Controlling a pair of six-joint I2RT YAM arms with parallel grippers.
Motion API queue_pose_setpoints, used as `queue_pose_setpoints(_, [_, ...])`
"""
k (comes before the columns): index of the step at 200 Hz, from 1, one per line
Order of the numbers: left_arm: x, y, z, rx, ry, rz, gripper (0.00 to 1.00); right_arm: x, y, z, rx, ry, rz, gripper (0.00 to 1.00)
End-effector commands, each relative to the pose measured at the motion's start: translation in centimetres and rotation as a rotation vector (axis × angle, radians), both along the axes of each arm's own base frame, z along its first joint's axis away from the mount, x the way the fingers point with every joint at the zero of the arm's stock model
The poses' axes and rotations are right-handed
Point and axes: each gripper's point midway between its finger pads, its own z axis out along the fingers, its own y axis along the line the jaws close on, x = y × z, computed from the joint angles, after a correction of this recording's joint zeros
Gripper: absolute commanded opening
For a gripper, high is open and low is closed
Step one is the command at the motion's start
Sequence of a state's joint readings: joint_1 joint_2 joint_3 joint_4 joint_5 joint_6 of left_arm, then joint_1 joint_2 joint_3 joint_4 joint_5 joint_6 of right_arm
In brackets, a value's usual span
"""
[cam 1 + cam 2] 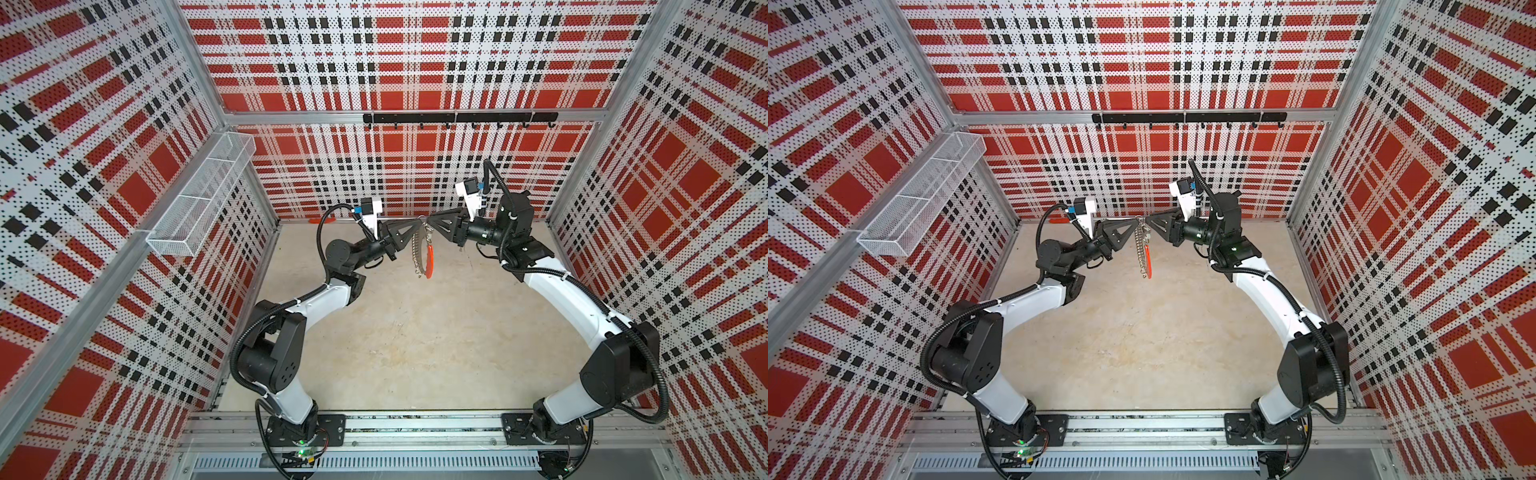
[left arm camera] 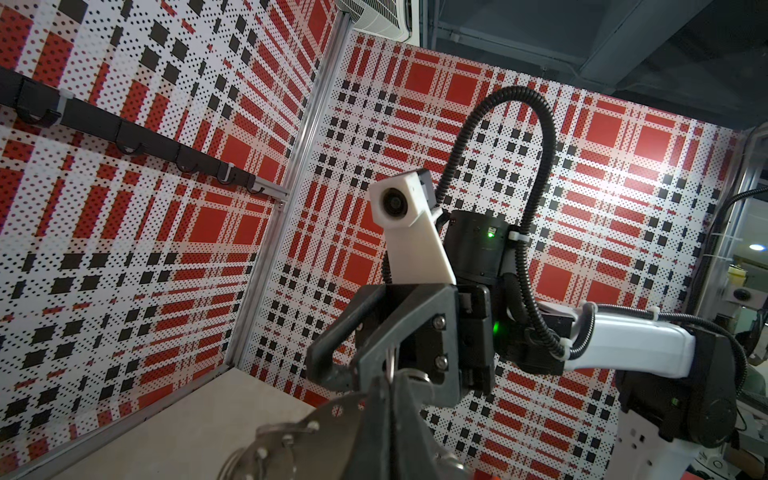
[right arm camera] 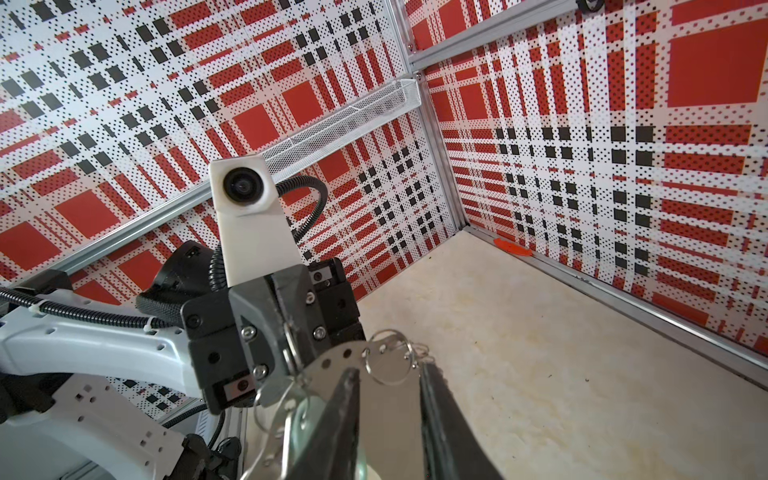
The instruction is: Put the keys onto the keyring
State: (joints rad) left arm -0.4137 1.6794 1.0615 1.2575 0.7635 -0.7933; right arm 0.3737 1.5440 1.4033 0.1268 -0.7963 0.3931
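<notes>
Mesh basket [image 1: 199, 195] hung on the left wall, couldn't tell what it held. In both top views the keyring [image 1: 420, 257] dangled edge-on above the surface [image 1: 415, 332], with the left gripper [image 1: 418, 221] pinched tight on its top. Only the right wrist view showed the right gripper [image 3: 388, 380] spread, fingers either side of a wire clip [image 3: 387, 360]. Keys were too tiny to pick out.

Perforated walls [image 1: 415, 62] printed in red, white and black plaid enclose the cell on three sides, set in aluminium framing [image 1: 291, 119]. A black hook rail [image 1: 459, 118] runs along the back wall. A white mesh basket [image 1: 199, 195] hangs on the left-hand wall. The counter [image 1: 415, 345] is mottled beige.
</notes>
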Motion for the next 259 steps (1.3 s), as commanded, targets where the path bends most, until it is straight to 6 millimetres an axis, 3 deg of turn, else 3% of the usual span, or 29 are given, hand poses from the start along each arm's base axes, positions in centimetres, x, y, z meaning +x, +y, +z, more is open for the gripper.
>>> queue_pose_setpoints(1, [-0.5,0.4,1.7,-0.03,-0.065,-0.004,0.0,-1.2,-1.2,3.0,0.056,-0.089,-0.008,0.27])
queue_pose_setpoints(39, [-0.6,0.4,1.8,-0.03,-0.063,-0.011,0.0,-3.0,-1.1,4.2,0.124,-0.105,0.098,0.28])
queue_pose_setpoints(87, [-0.6,0.3,1.9,-0.032,-0.058,-0.018,0.0,-3.6,-0.1,3.3,0.147,-0.058,0.178,0.25])
queue_pose_setpoints(150, [-0.6,0.4,2.1,-0.032,-0.062,-0.017,0.0,-2.8,1.1,1.8,0.117,-0.018,0.191,0.25])
queue_pose_setpoints(195, [-0.4,0.3,2.0,-0.027,-0.056,-0.018,0.0,-2.8,1.4,1.8,0.115,-0.017,0.197,0.13])
queue_pose_setpoints(259, [-0.4,0.1,1.9,-0.022,-0.054,-0.022,0.0,-2.7,1.4,2.1,0.108,-0.02,0.186,0.08])
